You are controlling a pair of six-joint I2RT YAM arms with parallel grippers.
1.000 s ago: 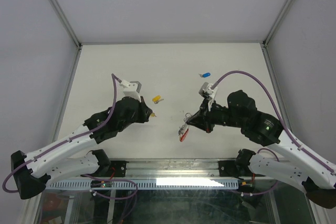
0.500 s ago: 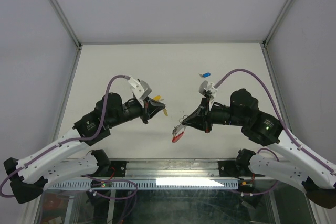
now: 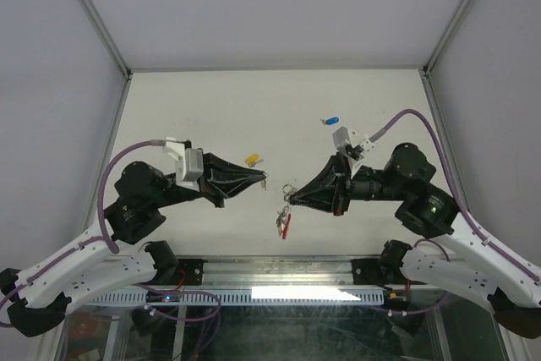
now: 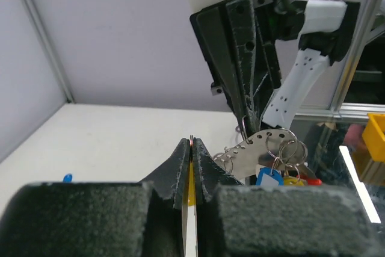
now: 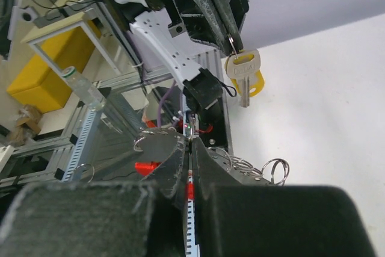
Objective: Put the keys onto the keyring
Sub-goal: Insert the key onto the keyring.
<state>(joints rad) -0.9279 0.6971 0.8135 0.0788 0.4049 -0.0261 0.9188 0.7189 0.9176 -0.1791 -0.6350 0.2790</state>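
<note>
i hold the left gripper (image 3: 264,182) pressed together on the head end of a yellow-capped key (image 5: 243,75). its plain silver blade hangs downward, across the line between the two gripper tips. the right gripper (image 3: 292,199) is pinched shut on the keyring (image 4: 264,142), a flat grey metal plate with a row of holes carrying several thin wire rings. its red strip (image 3: 286,226) dangles below.

both loads hang above the near middle of the tabletop (image 3: 211,107). the keyring lies just right of the key and slightly nearer, tips facing, close but apart. the left arm holds the key, so i judge it makes the approach rightward into a ring.

a loose yellow key (image 3: 252,159) and a blue key (image 3: 331,121) lie farther back.
</note>
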